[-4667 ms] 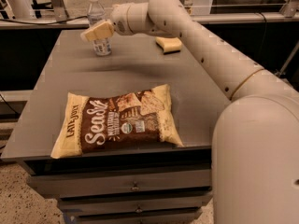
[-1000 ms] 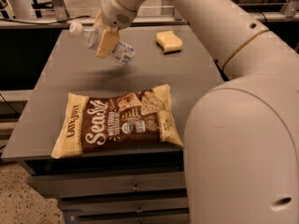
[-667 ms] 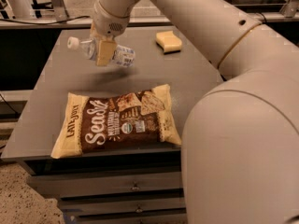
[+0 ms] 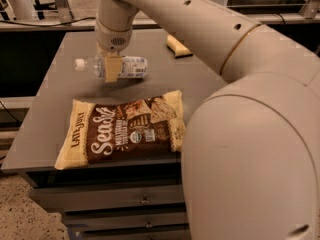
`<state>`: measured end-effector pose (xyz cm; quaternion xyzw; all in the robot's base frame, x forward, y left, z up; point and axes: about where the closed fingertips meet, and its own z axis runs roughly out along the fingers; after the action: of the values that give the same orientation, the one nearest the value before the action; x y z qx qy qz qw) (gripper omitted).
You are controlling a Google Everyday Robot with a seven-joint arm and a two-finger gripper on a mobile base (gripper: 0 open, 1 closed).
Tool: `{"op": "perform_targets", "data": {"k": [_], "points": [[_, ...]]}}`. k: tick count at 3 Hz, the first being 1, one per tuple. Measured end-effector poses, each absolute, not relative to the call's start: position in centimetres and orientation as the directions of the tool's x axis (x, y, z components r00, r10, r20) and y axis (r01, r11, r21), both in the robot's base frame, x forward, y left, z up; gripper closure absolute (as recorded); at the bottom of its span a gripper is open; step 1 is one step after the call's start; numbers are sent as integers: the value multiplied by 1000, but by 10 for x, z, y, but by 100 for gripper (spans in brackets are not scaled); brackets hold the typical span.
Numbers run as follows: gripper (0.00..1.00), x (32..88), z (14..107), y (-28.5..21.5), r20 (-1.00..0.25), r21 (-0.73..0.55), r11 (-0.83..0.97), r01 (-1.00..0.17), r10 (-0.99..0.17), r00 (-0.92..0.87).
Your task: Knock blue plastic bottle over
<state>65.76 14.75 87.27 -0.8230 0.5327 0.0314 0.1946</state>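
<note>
The bottle (image 4: 133, 66) is held on its side just above the counter, left of centre, white cap (image 4: 79, 64) pointing left, its pale label too blurred to read. The claw (image 4: 112, 72) comes down across its middle; it is pinching the bottle. Nearer lies a brown and cream snack bag (image 4: 125, 126) reading "LATE JULY" and "Sea Salt". A yellow block (image 4: 178, 47) sits far right.
</note>
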Motion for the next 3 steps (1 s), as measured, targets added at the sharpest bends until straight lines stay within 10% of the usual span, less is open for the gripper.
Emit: {"op": "perform_targets", "data": {"k": [3], "points": [[12, 656, 853, 150, -270, -229, -345, -910, -876, 400]]}}
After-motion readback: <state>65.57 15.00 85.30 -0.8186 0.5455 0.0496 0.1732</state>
